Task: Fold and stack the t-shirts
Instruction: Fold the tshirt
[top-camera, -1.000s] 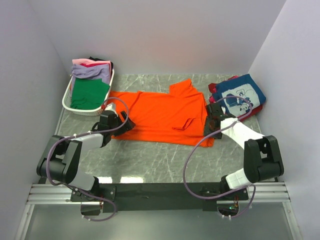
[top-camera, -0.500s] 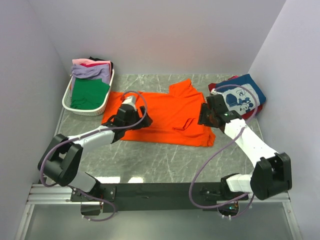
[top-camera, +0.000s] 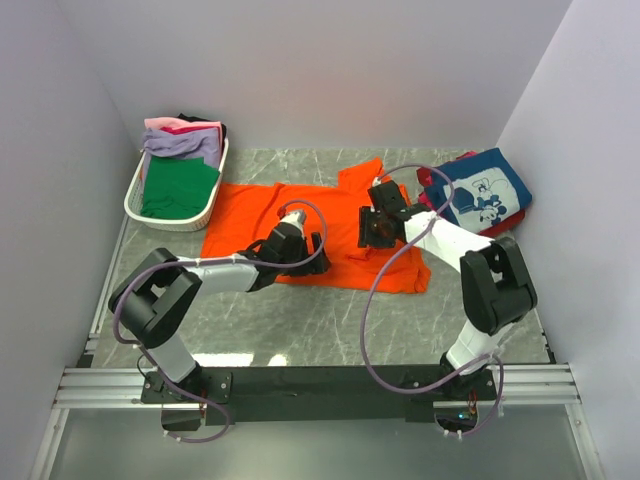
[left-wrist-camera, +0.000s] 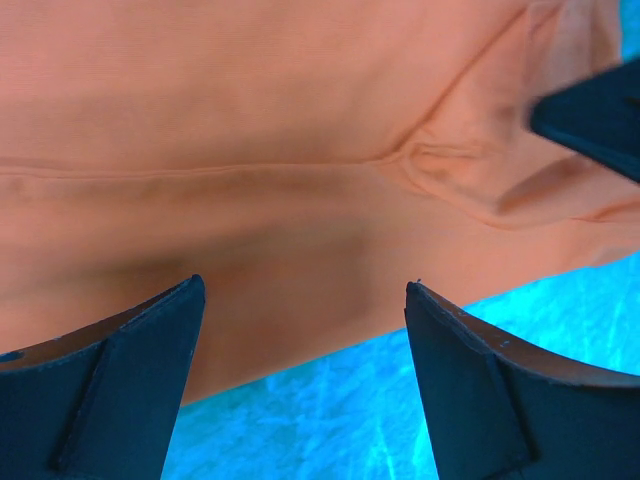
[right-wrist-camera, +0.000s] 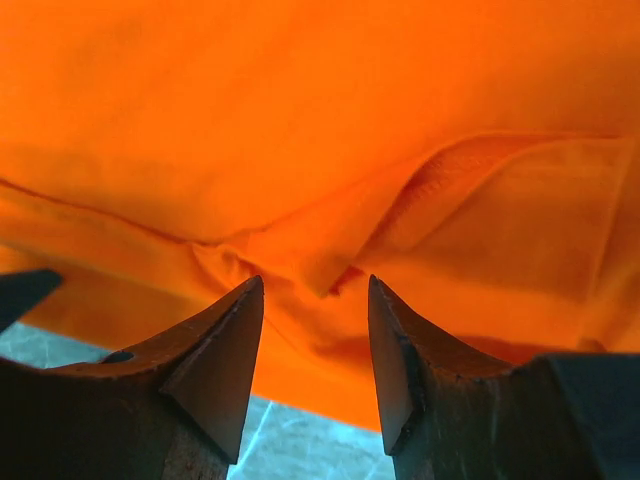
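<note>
Nearest us, the left jaws stand spread wide over the orange t-shirt's near hem on the table. The right jaws, parted, hang over a stitched fold. Farther back, the navy tee hides most of a red tee.

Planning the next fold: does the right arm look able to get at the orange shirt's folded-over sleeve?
Probably yes: the right gripper is open right over the sleeve of the orange shirt, with nothing between.

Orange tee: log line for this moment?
orange tee: spread on table | left gripper: jaws open over hem | right gripper: jaws open over sleeve fold
</note>
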